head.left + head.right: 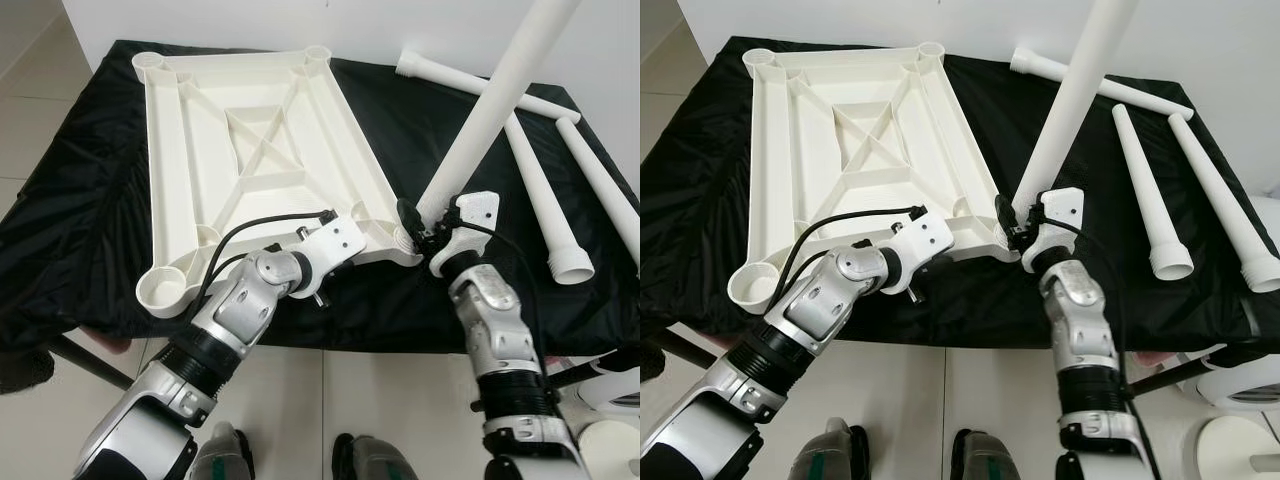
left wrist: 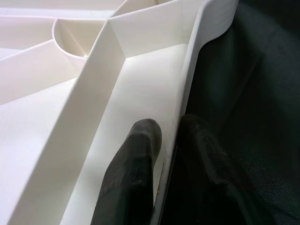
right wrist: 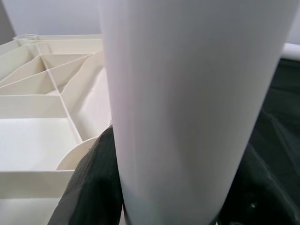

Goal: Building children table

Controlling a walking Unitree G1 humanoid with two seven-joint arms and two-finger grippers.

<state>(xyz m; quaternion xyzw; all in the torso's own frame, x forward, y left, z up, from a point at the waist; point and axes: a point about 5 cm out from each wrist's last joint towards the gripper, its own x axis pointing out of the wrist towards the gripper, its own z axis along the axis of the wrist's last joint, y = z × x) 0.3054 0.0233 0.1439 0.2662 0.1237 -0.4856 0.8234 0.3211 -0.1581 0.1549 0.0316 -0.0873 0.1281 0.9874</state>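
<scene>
A white ribbed tabletop [image 1: 255, 150] lies upside down on a black-draped table [image 1: 80, 210]. My left gripper [image 2: 169, 140] is shut on the tabletop's near rim, one finger inside the rim and one outside. My right gripper [image 1: 425, 235] is shut on a white table leg [image 1: 490, 100], which stands tilted with its lower end at the tabletop's near right corner socket [image 1: 402, 240]. In the right wrist view the leg [image 3: 187, 103] stands between the dark fingers [image 3: 89, 187].
Three more white legs [image 1: 540, 190] lie on the black cloth at the right. The table's front edge runs just before my arms, with tiled floor [image 1: 320, 400] below. A white object [image 1: 1240, 440] stands on the floor at the lower right.
</scene>
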